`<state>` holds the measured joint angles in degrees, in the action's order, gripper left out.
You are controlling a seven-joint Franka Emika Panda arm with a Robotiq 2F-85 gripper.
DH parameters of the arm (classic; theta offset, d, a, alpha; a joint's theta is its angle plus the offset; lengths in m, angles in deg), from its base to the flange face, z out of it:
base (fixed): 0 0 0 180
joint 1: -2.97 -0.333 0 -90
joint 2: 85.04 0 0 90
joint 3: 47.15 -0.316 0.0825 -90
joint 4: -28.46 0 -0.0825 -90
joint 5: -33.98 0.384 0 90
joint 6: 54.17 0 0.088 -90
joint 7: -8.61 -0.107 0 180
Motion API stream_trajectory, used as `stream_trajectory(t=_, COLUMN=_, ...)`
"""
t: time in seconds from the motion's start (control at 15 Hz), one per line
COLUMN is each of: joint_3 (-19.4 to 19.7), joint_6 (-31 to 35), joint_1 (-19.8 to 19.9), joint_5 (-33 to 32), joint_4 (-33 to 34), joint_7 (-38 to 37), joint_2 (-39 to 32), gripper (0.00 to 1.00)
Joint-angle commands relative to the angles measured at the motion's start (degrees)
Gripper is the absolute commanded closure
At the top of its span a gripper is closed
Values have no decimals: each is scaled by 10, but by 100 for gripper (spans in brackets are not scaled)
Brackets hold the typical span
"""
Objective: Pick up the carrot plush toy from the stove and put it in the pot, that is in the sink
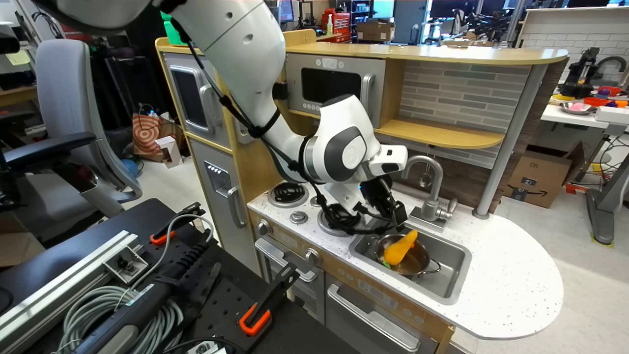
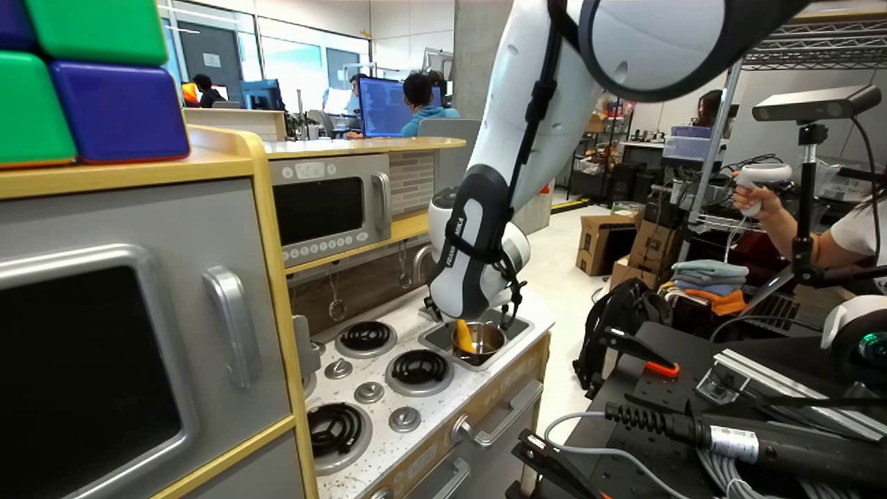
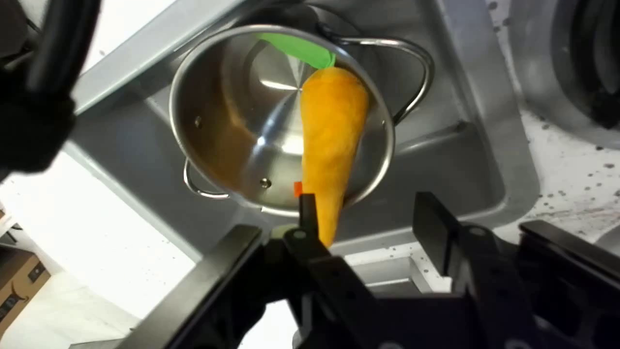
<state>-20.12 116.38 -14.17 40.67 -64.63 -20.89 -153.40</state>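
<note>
The orange-yellow carrot plush toy (image 1: 400, 249) leans inside the steel pot (image 1: 421, 260), its narrow tip over the rim. The wrist view shows the toy (image 3: 333, 121) with its green top down in the pot (image 3: 208, 150). The pot stands in the grey sink (image 1: 457, 282). My gripper (image 3: 366, 208) is open, with a wide gap between its fingers. One finger overlaps the toy's tip in the wrist view; I cannot tell whether they touch. In an exterior view the gripper (image 1: 400, 217) is above the sink's back edge. The stove (image 2: 380, 378) has no toy on it.
The grey faucet (image 1: 432, 191) rises behind the sink, close to the gripper. A shelf (image 1: 442, 133) and a microwave (image 1: 331, 86) stand behind the arm. The white countertop (image 1: 516, 275) extends beside the sink. A black table (image 1: 231, 295) with cables and clamps stands in front.
</note>
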Motion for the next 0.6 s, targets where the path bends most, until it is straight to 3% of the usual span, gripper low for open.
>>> stream_trajectory(t=0.0, joint_3=-3, joint_6=41, joint_1=-3, joint_5=-9, joint_4=-132, joint_7=55, joint_2=121, gripper=13)
stream_trajectory(t=0.13, joint_3=-12, joint_6=55, joint_1=6, joint_5=-16, joint_4=-186, joint_7=93, joint_2=178, gripper=1)
stream_trajectory(t=0.27, joint_3=-23, joint_6=72, joint_1=17, joint_5=-31, joint_4=-241, joint_7=140, joint_2=236, gripper=0)
stream_trajectory(t=0.47, joint_3=-6, joint_6=99, joint_1=-1, joint_5=-44, joint_4=-329, joint_7=179, joint_2=315, gripper=0)
stream_trajectory(t=0.53, joint_3=-3, joint_6=78, joint_1=4, joint_5=-27, joint_4=-243, joint_7=149, joint_2=237, gripper=0)
